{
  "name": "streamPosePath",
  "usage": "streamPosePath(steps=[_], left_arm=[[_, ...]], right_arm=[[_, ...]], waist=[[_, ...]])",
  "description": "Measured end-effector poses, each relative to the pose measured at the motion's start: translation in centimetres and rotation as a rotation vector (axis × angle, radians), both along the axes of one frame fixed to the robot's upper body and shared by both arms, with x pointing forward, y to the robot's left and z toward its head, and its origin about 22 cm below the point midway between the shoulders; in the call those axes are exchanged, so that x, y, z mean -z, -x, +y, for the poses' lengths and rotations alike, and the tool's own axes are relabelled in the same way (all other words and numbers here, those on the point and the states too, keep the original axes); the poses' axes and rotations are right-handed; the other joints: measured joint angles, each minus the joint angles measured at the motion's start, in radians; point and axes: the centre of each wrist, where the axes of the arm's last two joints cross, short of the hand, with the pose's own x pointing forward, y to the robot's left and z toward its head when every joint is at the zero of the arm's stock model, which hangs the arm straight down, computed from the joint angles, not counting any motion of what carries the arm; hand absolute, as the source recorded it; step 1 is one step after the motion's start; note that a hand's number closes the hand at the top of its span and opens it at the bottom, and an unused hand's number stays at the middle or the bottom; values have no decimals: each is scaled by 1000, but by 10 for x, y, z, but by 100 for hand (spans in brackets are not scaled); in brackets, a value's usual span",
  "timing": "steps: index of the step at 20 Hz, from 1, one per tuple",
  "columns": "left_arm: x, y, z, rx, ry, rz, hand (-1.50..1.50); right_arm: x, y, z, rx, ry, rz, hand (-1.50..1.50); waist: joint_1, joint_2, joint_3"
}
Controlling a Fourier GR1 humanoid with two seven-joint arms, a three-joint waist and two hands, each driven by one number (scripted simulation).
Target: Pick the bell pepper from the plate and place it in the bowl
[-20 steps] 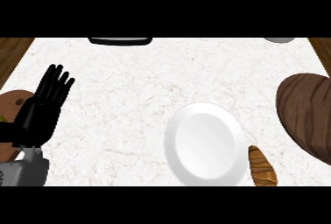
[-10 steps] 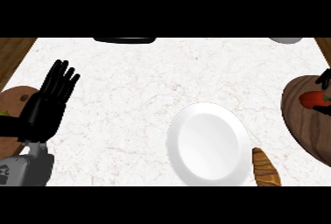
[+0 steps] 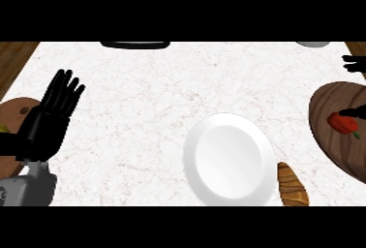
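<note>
Right hand and wooden bowl cut by the right edge, hand's fingers unreadable.

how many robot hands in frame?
2. Left robot hand rests open at the left edge, fingers up. Right robot hand is mostly cut off at the right edge, over the wooden bowl.
</note>
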Motion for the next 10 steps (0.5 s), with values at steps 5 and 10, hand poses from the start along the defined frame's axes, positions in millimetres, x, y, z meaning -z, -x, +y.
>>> streamPosePath(steps=[5, 10], left_arm=[[1, 1, 1, -9, -2, 0, 0], [-3, 0, 5, 5, 0, -7, 0]], right_arm=[[-16, 10, -27, 87, -247, -71, -150], [-33, 38, -66, 194, -324, -107, -150]], waist=[[-3, 2, 0], [1, 8, 1]])
